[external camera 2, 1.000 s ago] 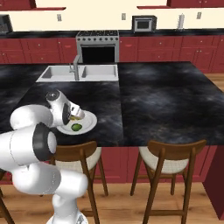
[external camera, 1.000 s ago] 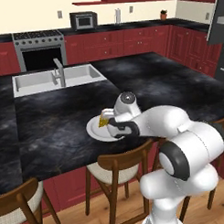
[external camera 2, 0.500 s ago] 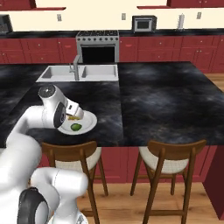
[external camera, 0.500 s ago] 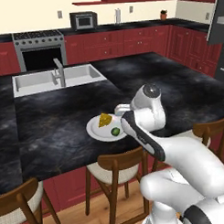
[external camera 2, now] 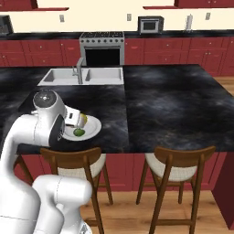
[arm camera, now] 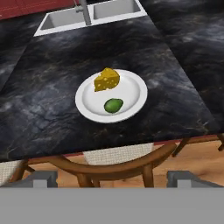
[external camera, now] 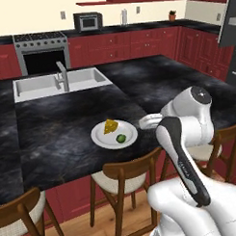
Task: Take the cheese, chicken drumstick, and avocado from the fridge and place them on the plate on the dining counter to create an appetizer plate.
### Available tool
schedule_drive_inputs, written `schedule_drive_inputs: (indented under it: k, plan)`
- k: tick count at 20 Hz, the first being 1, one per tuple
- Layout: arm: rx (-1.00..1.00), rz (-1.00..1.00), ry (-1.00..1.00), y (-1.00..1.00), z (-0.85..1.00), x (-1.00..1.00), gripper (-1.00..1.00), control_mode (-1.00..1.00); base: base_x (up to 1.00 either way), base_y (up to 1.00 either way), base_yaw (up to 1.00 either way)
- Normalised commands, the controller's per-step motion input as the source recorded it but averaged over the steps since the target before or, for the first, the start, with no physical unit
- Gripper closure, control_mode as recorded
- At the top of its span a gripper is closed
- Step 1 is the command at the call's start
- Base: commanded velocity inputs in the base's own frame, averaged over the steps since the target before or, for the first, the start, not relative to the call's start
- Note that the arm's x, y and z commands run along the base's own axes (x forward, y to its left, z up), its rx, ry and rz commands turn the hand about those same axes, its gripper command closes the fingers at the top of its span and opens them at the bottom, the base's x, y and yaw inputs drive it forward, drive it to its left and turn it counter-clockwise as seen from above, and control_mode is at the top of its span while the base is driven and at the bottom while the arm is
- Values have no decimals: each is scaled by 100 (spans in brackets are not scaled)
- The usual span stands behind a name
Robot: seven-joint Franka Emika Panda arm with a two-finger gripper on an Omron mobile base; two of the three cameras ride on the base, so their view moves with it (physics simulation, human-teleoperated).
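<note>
A white round plate [external camera: 102, 138] [arm camera: 135, 93] lies near the front edge of the black marbled dining counter [external camera: 57, 127]. On it sit the yellow cheese [external camera: 110, 126] [arm camera: 106, 80] wedge and, just in front of it, the green avocado [external camera: 121, 138] [arm camera: 113, 105]. In the right base view the avocado [external camera 2: 79, 132] shows beside my hand, on the plate [external camera 2: 93, 128]. My gripper [arm camera: 112, 179] [external camera: 143, 123] hangs open and holds nothing, drawn back right of the plate over the counter's front edge. The chicken drumstick is out of view. A dark grey edge of the fridge [external camera: 230, 22] shows at the far right.
Wooden chairs [external camera: 123, 175] [external camera 2: 177, 161] with cream seats stand tucked under the counter's front edge; one chair back [arm camera: 118, 165] curves just below my hand. A sink [external camera: 51, 83] with a faucet is set into the counter's far side. Red cabinets and a stove line the back wall.
My hand has left the plate and swung back to the right, toward the counter's front edge. Cheese and avocado stay on the plate, uncovered now.
</note>
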Motion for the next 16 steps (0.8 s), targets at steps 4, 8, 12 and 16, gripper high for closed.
schedule_drive_inputs:
  k: [4,8,12,16]
  plan:
    - [-1,8,11,-11,59,-88,-100,-100,0,0,0]
    - [-6,0,11,-8,39,-56,-100,-100,0,0,0]
    - [-6,0,4,-13,10,-44,-100,-100,0,0,0]
    - [-1,0,1,-34,11,-52,-100,-100,0,0,0]
